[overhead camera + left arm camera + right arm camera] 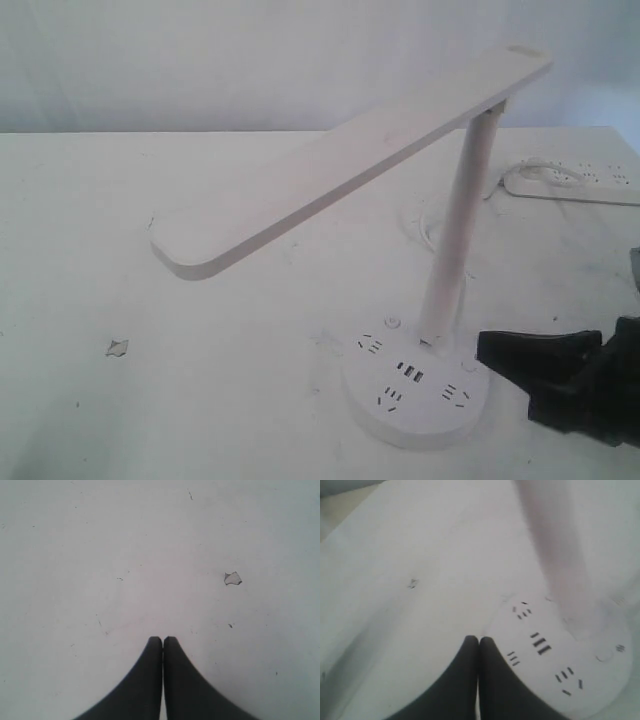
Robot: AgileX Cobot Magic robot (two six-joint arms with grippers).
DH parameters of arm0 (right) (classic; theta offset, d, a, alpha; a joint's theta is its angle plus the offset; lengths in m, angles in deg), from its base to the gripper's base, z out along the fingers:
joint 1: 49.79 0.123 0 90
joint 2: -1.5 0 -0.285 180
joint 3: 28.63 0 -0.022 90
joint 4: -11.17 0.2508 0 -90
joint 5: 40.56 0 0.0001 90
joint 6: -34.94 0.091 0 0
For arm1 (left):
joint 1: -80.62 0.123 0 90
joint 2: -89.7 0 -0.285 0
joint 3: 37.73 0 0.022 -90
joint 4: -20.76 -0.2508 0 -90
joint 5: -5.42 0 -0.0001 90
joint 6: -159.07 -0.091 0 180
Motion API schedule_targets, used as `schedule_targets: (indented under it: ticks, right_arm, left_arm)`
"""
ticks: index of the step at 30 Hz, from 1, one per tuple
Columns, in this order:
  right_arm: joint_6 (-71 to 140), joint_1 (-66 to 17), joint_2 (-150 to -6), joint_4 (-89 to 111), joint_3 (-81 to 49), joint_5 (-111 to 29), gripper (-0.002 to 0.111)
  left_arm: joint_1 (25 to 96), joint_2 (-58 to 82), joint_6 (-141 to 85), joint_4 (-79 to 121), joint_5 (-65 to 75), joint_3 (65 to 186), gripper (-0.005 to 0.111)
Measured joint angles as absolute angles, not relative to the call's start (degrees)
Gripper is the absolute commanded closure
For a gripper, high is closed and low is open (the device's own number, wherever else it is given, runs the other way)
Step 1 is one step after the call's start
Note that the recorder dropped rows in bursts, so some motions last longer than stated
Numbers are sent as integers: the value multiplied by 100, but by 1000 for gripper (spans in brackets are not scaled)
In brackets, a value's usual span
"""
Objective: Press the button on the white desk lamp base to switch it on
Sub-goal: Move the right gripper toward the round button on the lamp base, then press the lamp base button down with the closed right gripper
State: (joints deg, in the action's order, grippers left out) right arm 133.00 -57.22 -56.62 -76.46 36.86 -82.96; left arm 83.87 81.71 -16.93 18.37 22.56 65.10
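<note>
The white desk lamp base [415,400] stands at the front right of the table, and its slim post [460,230] carries the long flat head [350,160] out to the left. The button [470,366] is a faint small circle on the base's right side, next to the post. My right gripper [482,346] is shut and empty, its tips hovering just right of the button. In the right wrist view the base [590,700], the button [604,656] and the shut right gripper [478,640] all show. My left gripper [162,639] is shut over bare table.
A long white power strip [575,183] with its cable [530,165] lies at the back right. A small chip mark [118,347] [232,578] sits on the white tabletop [200,400] at the left. The lamp head overhangs the table's middle.
</note>
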Motion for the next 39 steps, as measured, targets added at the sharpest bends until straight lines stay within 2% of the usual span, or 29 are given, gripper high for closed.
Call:
schedule_targets:
  ticks: [10,18,26,33,39]
  right_arm:
    - [12345,-5722,-6615,-6184,3906,-7408,108]
    - [11726,-5690,-7942,-5832,3621,-7360,108]
    - [11518,-4793,-9119,-5971,3020,-7106,108]
    - [11272,-3675,-9156,-5979,2654,-5804,108]
    - [11224,-3492,-9008,-6025,2415,-4991,108]
  left_arm:
    - [8387,8171,-1693,1837,2256,6510,107]
    - [8387,8171,-1693,1837,2256,6510,107]
    - [8387,8171,-1693,1837,2256,6510,107]
    - [8387,8171,-1693,1837,2256,6510,107]
    - [8387,8171,-1693,1837,2256,6510,107]
